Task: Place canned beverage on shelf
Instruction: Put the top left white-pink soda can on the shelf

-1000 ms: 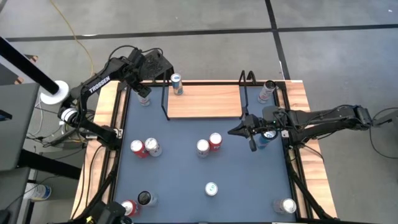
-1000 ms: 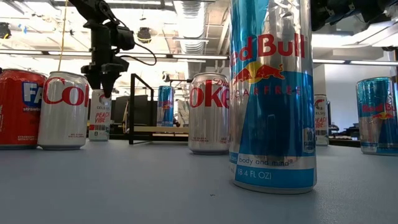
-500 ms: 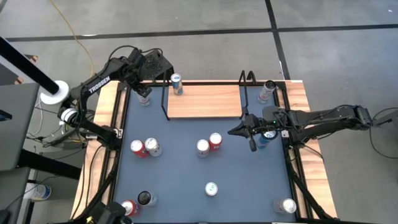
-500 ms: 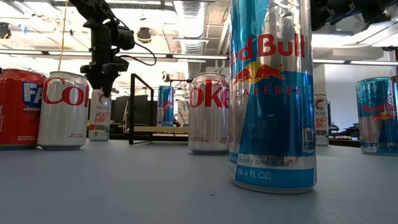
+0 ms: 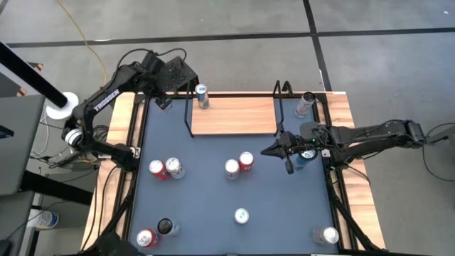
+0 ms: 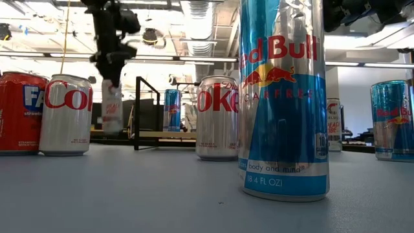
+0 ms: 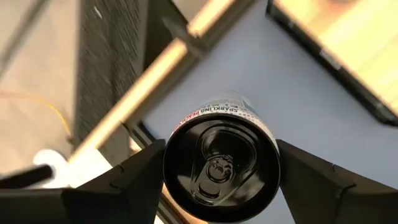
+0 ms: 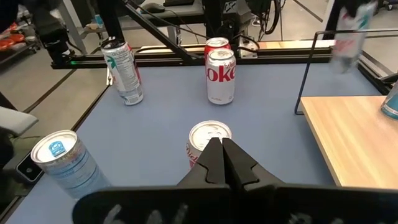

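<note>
My left gripper (image 5: 163, 103) is at the table's far left corner, shut on a slim white canned beverage (image 6: 111, 107) that hangs above the dark-blue tabletop. The left wrist view shows the can's dark top (image 7: 221, 168). To its right, the shelf (image 5: 234, 115), a light-wood board with black wire side frames, lies on the tabletop at the far edge. A blue can (image 5: 202, 96) stands on the shelf's left end. My right gripper (image 5: 286, 160) hovers shut at the table's right, near the shelf's right corner, touching nothing. My left gripper pinches the can's upper wall just below the top rim (image 7: 169, 163) between its two fingers (image 7: 134, 180), one on each side. The fingers come from above, slanting down. The can hangs below them, near upright and clear of the table.
Several cans stand on the tabletop: a pair at the left (image 5: 166, 168), a pair mid-table (image 5: 239, 165), one nearer (image 5: 242, 215), a pair at the near left corner (image 5: 156, 232), one at the near right corner (image 5: 328, 235). Another can (image 5: 306, 103) is right of the shelf.
My left gripper has taken hold of the slim white can and risen with it. The can stood on the tabletop before; it now hangs clear of it. My right arm has kept still.
</note>
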